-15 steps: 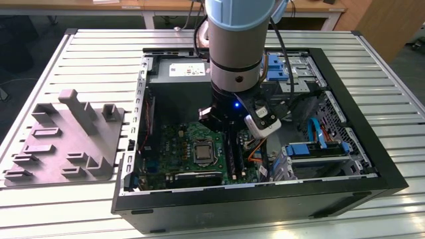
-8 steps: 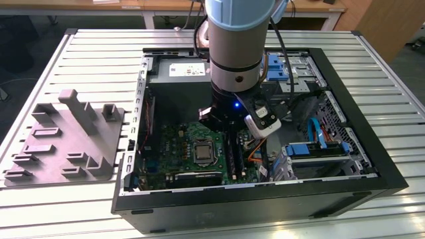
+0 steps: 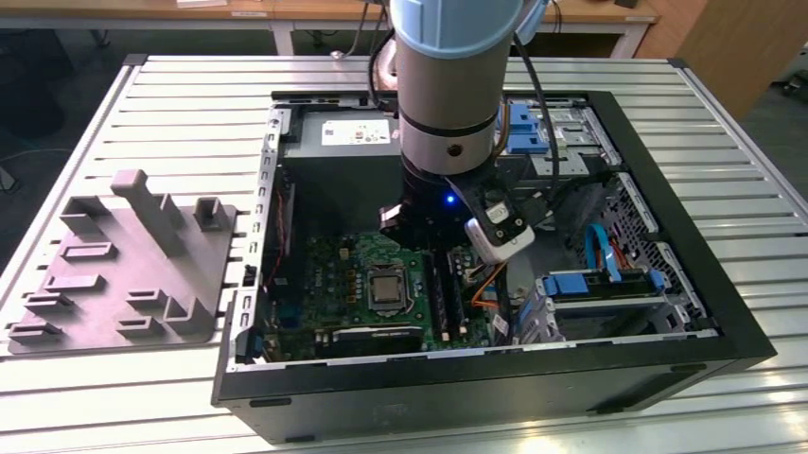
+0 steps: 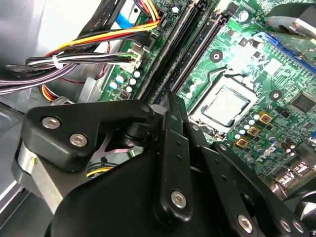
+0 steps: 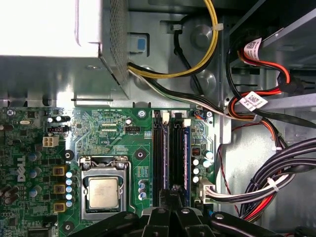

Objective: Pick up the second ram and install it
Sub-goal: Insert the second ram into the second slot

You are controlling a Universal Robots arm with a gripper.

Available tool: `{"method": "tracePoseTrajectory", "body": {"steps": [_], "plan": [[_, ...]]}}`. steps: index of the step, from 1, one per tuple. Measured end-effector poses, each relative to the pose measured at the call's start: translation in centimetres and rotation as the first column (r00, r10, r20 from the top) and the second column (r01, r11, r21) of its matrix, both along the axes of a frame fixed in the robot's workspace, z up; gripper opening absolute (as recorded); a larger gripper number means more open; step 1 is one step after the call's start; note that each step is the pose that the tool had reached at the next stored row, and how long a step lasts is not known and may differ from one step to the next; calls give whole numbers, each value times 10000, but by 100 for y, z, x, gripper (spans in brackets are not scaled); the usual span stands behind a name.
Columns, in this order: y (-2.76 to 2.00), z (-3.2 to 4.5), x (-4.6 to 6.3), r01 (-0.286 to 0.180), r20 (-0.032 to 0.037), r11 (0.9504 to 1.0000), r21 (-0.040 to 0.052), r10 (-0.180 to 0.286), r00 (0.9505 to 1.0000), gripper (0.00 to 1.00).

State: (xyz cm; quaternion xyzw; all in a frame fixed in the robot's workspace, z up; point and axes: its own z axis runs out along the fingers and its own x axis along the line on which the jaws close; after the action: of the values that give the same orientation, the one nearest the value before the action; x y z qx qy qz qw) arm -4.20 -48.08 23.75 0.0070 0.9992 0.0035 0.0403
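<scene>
**A:** Starting with the exterior view, what are you seeing?

**B:** The arm is reaching down into the open case (image 3: pixel 745 322). The claw (image 3: pixel 436 248) is hanging low over the slots (image 3: pixel 442 293), just beside the socket (image 3: pixel 382 288) on the board (image 3: pixel 341 274). The wrist is blocking the claw, and I cannot make out the ram from here. The grey block (image 3: pixel 127 255) is lying on the table, well apart, at the exterior view's left.

**A:** And the second wrist view?

**B:** The claw (image 4: pixel 168 101) is sitting at the near end of the slots (image 4: pixel 195 44), and its black links are covering that end. The socket (image 4: pixel 224 106) is lying on one side of the slots, and a bundle of cables (image 4: pixel 89 59) is running along the other. I am not picking the ram out among the dark slots.

**A:** Is the first wrist view helping?

**B:** Yes. The ram (image 5: pixel 185 158) is showing as a long, thin, blue-green strip. It is standing on edge in the outermost slot, on the side away from the socket (image 5: pixel 102 191), with the darker slots (image 5: pixel 163 153) lying between them. The claw (image 5: pixel 173 205) is pressing in right at the end of these slots. Cables (image 5: pixel 276 182) are crowding the space just beyond the ram.

**A:** Is the claw open, closed, or gripping?

**B:** It is closed, but I cannot tell whether it is gripping anything.
</scene>
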Motion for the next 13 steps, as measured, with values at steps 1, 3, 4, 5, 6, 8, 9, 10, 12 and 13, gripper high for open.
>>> {"method": "tracePoseTrajectory", "body": {"steps": [1, 3, 4, 5, 6, 8, 9, 10, 12, 13], "plan": [[0, 0, 0, 0, 0, 10000, -1, 0, 10000, 10], [0, -1, 8, 17, -4, 10000, 0, -17, 10000, 10], [0, -1, 14, 42, -9, 10000, 1, -42, 10000, 10], [0, 0, 16, 83, -13, 10000, -1, -83, 10000, 10], [0, 0, 18, 132, -16, 9999, 0, -132, 9999, 10], [0, 0, 24, 217, -27, 9998, 0, -217, 9998, 10], [0, 0, 26, 247, -33, 9997, -1, -247, 9997, 10], [0, 0, 26, 282, -39, 9996, -1, -282, 9996, 10], [0, 8, 26, 351, -49, 9994, -6, -351, 9994, 10], [0, 11, 26, 365, -49, 9993, -4, -365, 9993, 10]]}}
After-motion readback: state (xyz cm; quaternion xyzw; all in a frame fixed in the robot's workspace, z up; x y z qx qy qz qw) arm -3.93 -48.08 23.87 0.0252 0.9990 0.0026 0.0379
